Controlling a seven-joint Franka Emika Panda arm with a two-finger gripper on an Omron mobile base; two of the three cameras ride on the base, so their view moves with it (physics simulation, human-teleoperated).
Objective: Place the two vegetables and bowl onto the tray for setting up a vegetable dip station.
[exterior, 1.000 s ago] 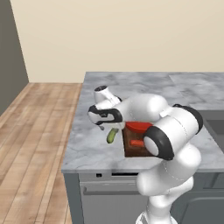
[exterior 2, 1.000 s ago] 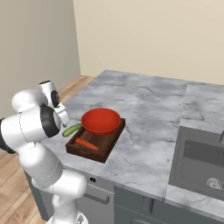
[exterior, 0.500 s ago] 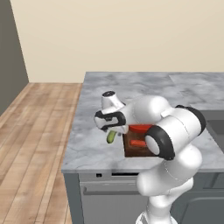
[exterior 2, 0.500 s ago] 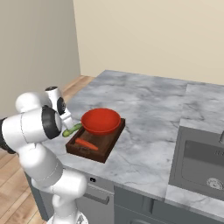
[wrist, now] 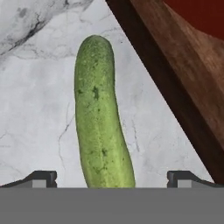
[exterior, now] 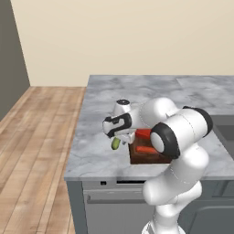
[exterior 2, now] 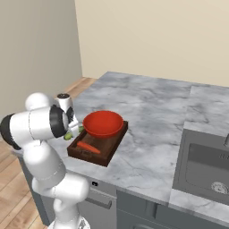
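Hand view: tool spread wide, one dark fingertip at lower left, the other at lower right, both clear of the cucumber that lies between them. No contact visible; nothing gripped. The cucumber rests on the grey marble desk, long axis running straight away from the tool toward the top of this view, far end rounded, body slightly bowed. To its right the dark wooden tray wall runs diagonally, near the cucumber but apart from it; a patch of the red bowl shows in the upper right corner.

Left base view: tool hangs over the cucumber, which lies on the desk just left of the tray. The carrot lies in the tray.

Right base view: cucumber mostly hidden behind the arm, at the tray's left edge. Carrot lies along the tray's near part; bowl sits at the far end. Sink well apart at right.
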